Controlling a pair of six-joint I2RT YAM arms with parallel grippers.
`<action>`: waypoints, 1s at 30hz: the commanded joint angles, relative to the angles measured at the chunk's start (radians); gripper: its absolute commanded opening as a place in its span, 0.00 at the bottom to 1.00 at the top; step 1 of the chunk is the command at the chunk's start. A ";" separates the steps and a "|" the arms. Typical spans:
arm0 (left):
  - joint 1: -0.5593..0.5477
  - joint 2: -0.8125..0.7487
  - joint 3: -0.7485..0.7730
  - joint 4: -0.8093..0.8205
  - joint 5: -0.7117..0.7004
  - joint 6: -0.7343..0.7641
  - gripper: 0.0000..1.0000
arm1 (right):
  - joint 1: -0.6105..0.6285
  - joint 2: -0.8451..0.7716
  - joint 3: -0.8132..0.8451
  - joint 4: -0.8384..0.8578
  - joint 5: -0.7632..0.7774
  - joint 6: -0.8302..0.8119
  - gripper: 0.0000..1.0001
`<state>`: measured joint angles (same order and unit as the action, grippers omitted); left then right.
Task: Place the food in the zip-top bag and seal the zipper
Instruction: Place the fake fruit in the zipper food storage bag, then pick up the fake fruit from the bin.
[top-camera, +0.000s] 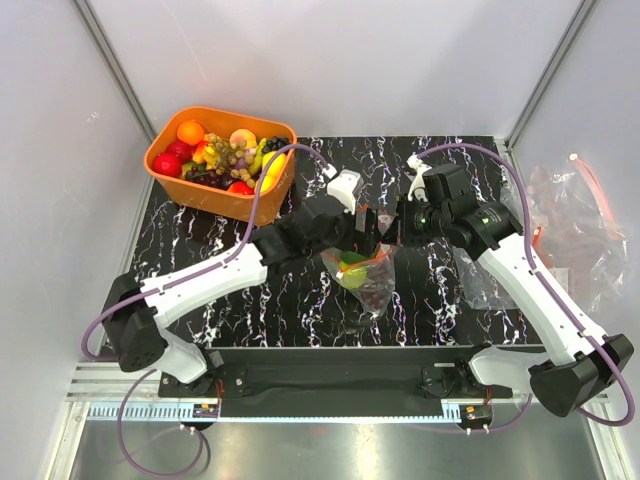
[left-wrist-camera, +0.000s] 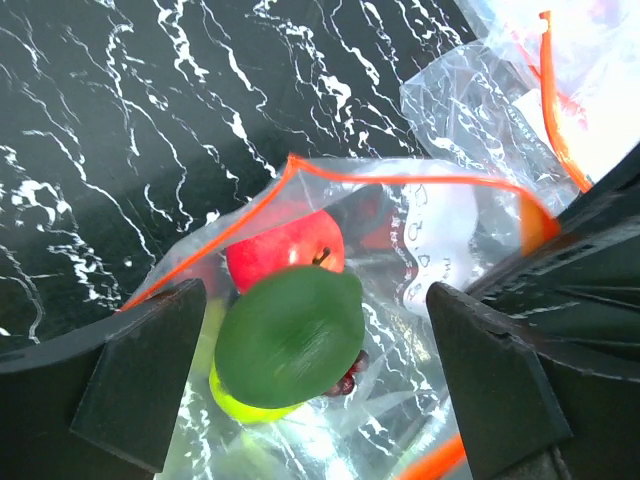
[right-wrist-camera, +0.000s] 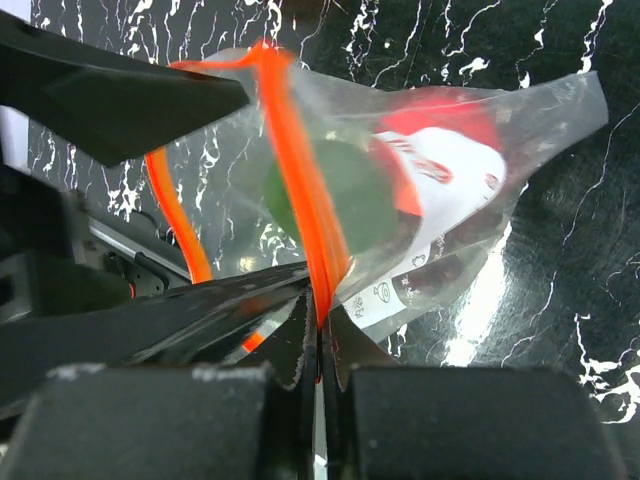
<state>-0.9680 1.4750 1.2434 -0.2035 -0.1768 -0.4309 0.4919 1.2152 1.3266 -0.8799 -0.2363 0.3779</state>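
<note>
Item: zip-top bag (top-camera: 365, 272), held between both arms over mid-tabletop (top-camera: 250, 300), mouth gaping.
Contents: red apple (left-wrist-camera: 285, 245), green fruit (left-wrist-camera: 290, 340).
Right gripper (right-wrist-camera: 320, 330): clenched on the zipper (right-wrist-camera: 300, 170).
Left gripper (left-wrist-camera: 315, 300): spread wide at the mouth, grasping nothing.
Hazard, we judge: a slipping single pinch drops the unsealed bag and spills the fruit.

Orange basket (top-camera: 220, 203) (far left), marbled table (top-camera: 300, 305).
</note>
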 joint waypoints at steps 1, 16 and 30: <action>-0.009 -0.059 0.079 -0.022 -0.021 0.056 0.99 | 0.005 -0.028 0.049 0.009 0.002 0.000 0.00; 0.465 -0.200 0.166 -0.243 -0.036 0.168 0.99 | 0.004 -0.020 0.046 -0.014 -0.008 -0.020 0.00; 0.795 0.167 0.398 -0.203 0.207 0.035 0.95 | 0.005 -0.006 0.059 -0.050 -0.023 -0.056 0.00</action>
<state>-0.1608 1.5551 1.5337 -0.4477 -0.0769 -0.3828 0.4919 1.2167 1.3430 -0.9287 -0.2314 0.3473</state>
